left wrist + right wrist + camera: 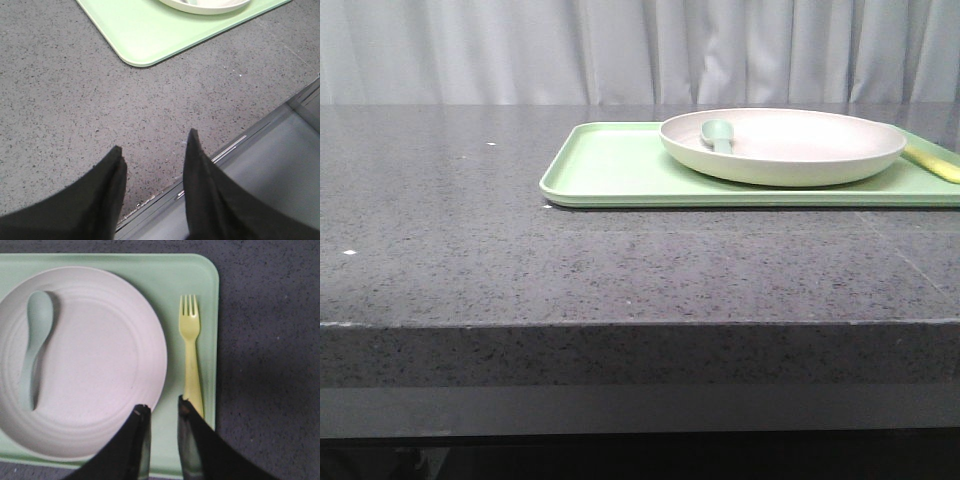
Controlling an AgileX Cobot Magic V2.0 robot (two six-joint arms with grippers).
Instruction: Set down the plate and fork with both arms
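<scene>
The cream plate (790,145) sits on the light-green tray (605,170) at the right of the table; it also shows in the right wrist view (95,365) and, as a sliver, in the left wrist view (207,6). The yellow fork (191,350) lies on the tray beside the plate; its handle end shows in the front view (932,162). My right gripper (162,410) is open above the tray strip between plate and fork, one finger over the fork's handle end. My left gripper (155,147) is open and empty above the table's front edge.
A pale grey-green spoon (35,340) lies in the plate (718,135). The tray's corner (145,45) lies ahead of my left gripper. The dark speckled tabletop (470,230) stretches left of the tray. A grey curtain (620,50) hangs behind.
</scene>
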